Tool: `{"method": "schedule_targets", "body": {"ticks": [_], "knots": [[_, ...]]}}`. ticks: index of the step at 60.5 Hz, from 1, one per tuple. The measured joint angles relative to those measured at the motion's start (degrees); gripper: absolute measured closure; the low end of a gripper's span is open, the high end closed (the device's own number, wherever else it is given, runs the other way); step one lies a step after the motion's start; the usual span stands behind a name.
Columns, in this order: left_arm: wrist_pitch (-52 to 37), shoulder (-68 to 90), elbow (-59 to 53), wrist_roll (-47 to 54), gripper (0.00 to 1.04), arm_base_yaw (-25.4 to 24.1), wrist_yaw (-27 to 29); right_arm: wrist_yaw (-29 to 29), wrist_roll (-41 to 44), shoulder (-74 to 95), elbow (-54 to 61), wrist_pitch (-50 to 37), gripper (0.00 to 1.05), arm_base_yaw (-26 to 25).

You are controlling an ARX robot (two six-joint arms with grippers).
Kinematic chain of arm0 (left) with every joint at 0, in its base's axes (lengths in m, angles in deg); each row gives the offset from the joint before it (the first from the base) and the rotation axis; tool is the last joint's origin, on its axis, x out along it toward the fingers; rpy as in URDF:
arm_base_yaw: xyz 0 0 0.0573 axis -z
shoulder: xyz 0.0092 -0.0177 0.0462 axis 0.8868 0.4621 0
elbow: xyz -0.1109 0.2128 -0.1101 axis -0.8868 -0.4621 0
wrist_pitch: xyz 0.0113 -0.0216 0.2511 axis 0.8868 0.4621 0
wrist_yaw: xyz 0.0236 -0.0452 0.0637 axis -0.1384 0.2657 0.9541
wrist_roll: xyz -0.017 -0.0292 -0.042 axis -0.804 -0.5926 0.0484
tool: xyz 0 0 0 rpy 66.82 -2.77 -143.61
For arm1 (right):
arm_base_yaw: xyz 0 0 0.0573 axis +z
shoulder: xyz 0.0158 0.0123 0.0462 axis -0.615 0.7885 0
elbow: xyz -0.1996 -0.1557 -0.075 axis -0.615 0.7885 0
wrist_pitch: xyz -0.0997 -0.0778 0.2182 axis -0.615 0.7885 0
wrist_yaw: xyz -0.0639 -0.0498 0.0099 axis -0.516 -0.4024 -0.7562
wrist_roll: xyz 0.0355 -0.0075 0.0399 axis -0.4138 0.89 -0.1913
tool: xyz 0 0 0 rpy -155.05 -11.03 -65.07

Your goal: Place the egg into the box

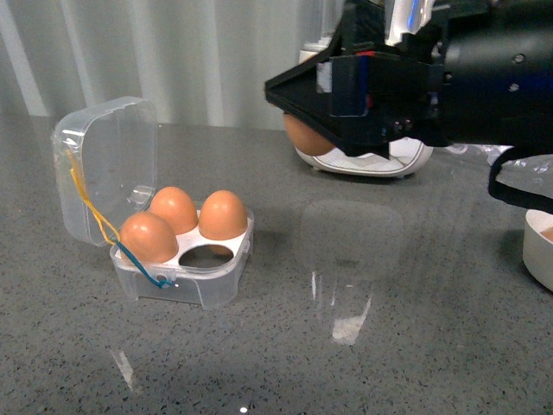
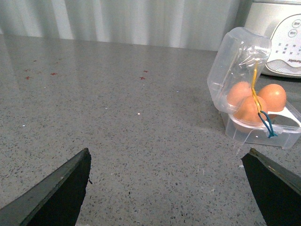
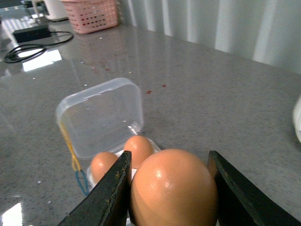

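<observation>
My right gripper [image 1: 315, 130] is shut on an orange-brown egg [image 3: 173, 190], held in the air to the right of and above the box; part of that egg shows below the black gripper in the front view [image 1: 304, 136]. The clear box [image 1: 186, 268] stands open on the grey table, lid [image 1: 108, 164] upright, with three eggs [image 1: 223, 214] in its white insert and the front right hole [image 1: 207, 255] empty. The box also shows in the right wrist view [image 3: 101, 113] and the left wrist view [image 2: 256, 110]. My left gripper [image 2: 169, 188] is open and empty, low over bare table.
A white appliance [image 1: 367, 160] stands behind my right gripper. A white bowl [image 1: 540, 246] sits at the right edge. A pink basket [image 3: 91, 14] and a black cable [image 3: 28, 44] lie far off. Yellow and blue elastic loops [image 1: 130, 251] hang at the box's left side.
</observation>
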Motion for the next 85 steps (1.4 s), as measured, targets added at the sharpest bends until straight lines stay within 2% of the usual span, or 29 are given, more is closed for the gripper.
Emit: {"method": "schedule_targets", "body": {"ticks": [42,85], "knots": [[0.00,-0.02,0.00,0.00,0.07,0.00,0.00,7.10,5.44,10.86,-8.28,3.85,0.63,4.28],[0.00,0.00,0.00,0.00,0.07,0.00,0.00,6.34,9.44,16.35,-12.20,6.32,0.63,6.12]]}}
